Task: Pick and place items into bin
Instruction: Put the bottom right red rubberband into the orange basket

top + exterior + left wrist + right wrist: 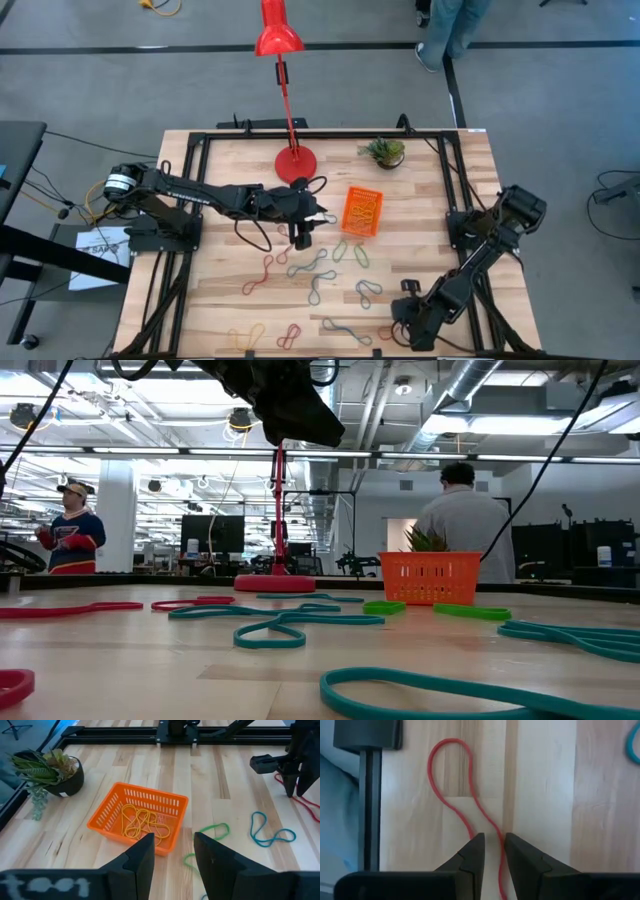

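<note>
A: Bin position?

B: Orange bin (362, 212) near table centre, just beside the potted plant (385, 152) and red lamp base (295, 164). Yellow bands (142, 822) already lie inside it.

A: Left gripper?

B: Left gripper (301, 238) hangs above the table, just beside the bin on the left arm's side. Fingers (141, 861) parted by a moderate gap, nothing between them. Green band (207, 836) and teal band (269, 832) lie loose on the wood beyond.

A: Right gripper?

B: Right gripper (493, 851) low at the near table edge, over a red band (451, 795). Jaws narrowly apart, the band's strand running between them; whether they touch it, cannot tell. The band's lower end is cut off from sight.
</note>
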